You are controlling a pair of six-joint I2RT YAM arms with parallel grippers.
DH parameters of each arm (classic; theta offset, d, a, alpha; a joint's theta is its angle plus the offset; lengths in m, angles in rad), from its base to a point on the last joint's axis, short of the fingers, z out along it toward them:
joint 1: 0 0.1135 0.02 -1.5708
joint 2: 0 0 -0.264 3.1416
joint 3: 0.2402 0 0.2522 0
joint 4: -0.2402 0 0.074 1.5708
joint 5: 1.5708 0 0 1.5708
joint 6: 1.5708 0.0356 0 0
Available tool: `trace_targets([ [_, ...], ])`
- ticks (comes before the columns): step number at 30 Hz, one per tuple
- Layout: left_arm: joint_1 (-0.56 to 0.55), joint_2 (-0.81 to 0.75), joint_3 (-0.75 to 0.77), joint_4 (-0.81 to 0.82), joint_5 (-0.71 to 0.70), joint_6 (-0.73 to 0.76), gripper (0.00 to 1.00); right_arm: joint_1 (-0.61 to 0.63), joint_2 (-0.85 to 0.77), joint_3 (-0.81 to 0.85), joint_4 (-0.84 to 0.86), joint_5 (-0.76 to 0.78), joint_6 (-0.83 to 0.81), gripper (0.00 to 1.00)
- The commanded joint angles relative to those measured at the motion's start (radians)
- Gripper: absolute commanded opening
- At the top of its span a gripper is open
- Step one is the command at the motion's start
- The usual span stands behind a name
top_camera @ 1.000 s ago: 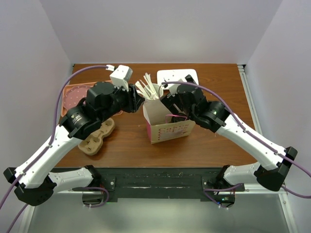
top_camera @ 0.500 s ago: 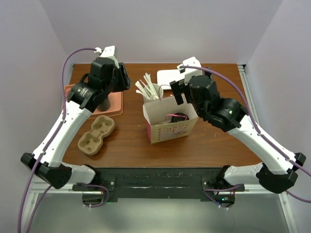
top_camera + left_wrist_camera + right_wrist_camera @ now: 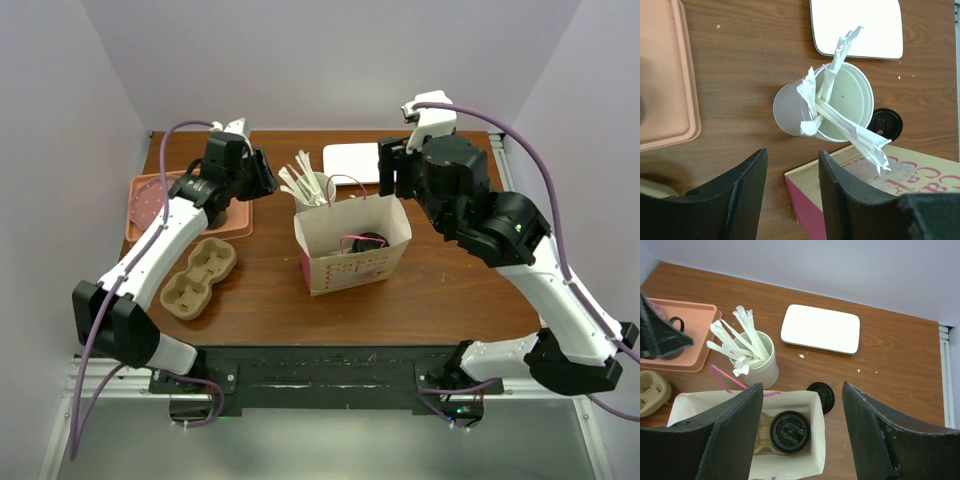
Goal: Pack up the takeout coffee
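The takeout coffee (image 3: 789, 431) is a dark cup with a round black lid. It stands upright inside the open white and pink paper bag (image 3: 352, 268), and its lid also shows in the top view (image 3: 368, 242). My right gripper (image 3: 801, 390) is open and empty, high above the bag's far edge (image 3: 388, 172). My left gripper (image 3: 792, 155) is open and empty. It hovers over the table by the bag's far left corner (image 3: 810, 182), close to the white cup of stirrers (image 3: 832, 107); the top view shows it too (image 3: 266, 178).
A loose black lid (image 3: 822, 394) lies on the table just behind the bag. A white rectangular plate (image 3: 350, 163) sits at the back. A pink tray (image 3: 150, 205) with a dark mug (image 3: 671, 329) is at the left. A cardboard cup carrier (image 3: 198, 277) lies in front of it.
Both arms have moved away from the bag, the left down, back and to the left, the right up and back to the right. The bag's opening and the coffee now show.
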Motion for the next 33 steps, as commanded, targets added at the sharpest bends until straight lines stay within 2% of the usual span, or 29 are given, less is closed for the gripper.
trace_targets([
  [1,0.008,0.062,0.001,0.192,0.061,0.021,0.49,-0.002,-0.044,0.017,0.046,-0.047,-0.014,0.68],
  [8,0.008,0.163,0.049,0.171,0.023,0.02,0.43,-0.001,-0.08,-0.021,0.05,-0.036,0.0,0.7],
  [22,0.008,0.175,0.021,0.223,0.094,-0.009,0.42,-0.002,-0.102,-0.051,0.042,-0.018,0.011,0.72],
  [33,0.008,0.178,0.006,0.218,0.097,-0.02,0.34,-0.002,-0.094,-0.043,0.047,-0.018,-0.003,0.73],
])
